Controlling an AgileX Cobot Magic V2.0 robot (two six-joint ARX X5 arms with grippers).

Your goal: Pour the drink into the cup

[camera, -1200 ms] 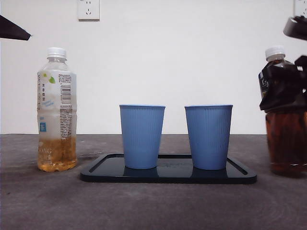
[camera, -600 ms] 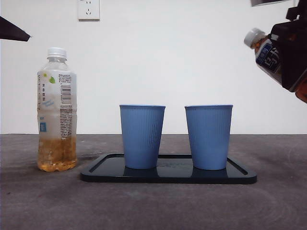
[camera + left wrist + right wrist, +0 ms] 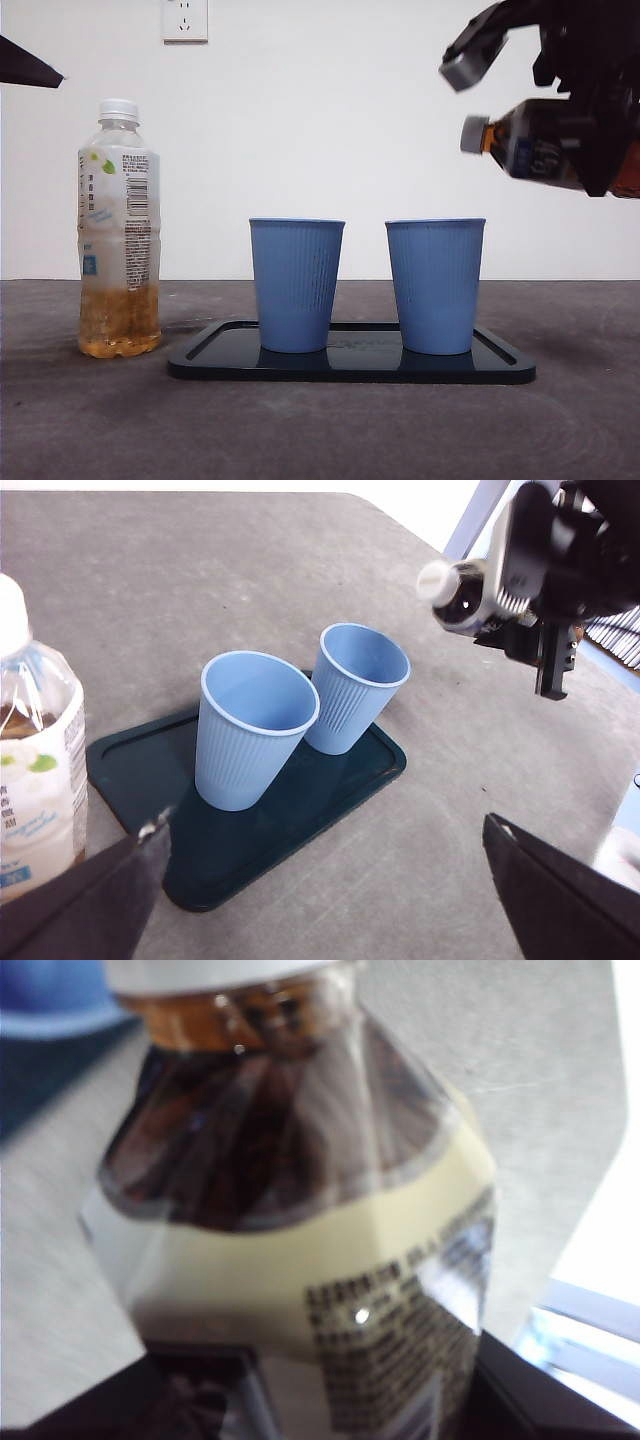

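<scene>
The dark bottle (image 3: pixel 545 148) hangs nearly level at about 1 o'clock above the right cup (image 3: pixel 434 286), its white cap (image 3: pixel 473 134) apparently in place, so tipping further may pour nothing. Were the cap off, the neck lies outside the rim at the cup's 3 o'clock side, and drink could fall on the tray (image 3: pixel 350 366) or table (image 3: pixel 320 430); the light cup might also topple. The right gripper (image 3: pixel 600 150) is clamped around the bottle's body. The left gripper (image 3: pixel 320 900) waits with jaws spread, holding nothing, beside the pale bottle (image 3: pixel 118 230) standing at 9 o'clock from the left cup (image 3: pixel 295 285).
</scene>
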